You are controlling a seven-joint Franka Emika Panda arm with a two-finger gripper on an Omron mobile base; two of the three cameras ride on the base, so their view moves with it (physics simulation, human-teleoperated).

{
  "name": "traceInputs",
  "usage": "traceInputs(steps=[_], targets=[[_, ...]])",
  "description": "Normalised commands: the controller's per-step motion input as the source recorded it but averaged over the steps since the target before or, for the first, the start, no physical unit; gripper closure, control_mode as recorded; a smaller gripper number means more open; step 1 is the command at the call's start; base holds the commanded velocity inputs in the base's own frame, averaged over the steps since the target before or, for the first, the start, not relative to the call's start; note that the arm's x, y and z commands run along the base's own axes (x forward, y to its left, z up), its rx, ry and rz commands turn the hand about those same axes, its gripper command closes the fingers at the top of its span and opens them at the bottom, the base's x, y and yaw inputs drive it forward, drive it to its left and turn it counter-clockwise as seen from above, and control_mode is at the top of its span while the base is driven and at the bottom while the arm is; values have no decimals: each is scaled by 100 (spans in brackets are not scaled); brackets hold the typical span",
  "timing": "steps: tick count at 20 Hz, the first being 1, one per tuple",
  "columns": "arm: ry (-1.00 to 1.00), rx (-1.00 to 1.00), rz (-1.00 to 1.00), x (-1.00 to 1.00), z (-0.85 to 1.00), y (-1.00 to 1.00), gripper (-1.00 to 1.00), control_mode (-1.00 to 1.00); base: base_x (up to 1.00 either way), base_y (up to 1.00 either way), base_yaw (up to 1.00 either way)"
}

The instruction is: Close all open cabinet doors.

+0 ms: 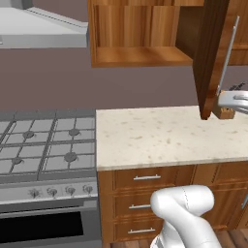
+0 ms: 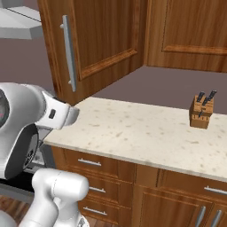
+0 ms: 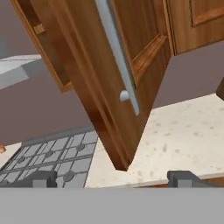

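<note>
Gripper (image 3: 113, 178) faces open cabinet door (image 3: 109, 74); right base view adds knife block (image 2: 201, 111).

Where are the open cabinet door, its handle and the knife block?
open cabinet door (image 2: 104, 37), right base view, on its raised panel.
handle (image 2: 68, 51), right base view, mid-bar.
knife block (image 2: 201, 113), right base view, on its wooden front.

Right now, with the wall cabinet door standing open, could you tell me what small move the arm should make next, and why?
Probably ease the gripper forward onto the open cabinet door: the door swings out over the counter, the fingers are spread and touch nothing.
</note>
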Motion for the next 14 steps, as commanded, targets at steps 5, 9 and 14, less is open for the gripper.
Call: traceInputs(steps=[5, 9, 14], targets=[[-8, 15, 0, -1, 41, -61, -100, -100, 0, 0, 0], [-3, 10, 4, 38, 18, -57, -100, -100, 0, 0, 0], [-3, 5, 10, 81, 0, -20, -100, -100, 0, 0, 0]])
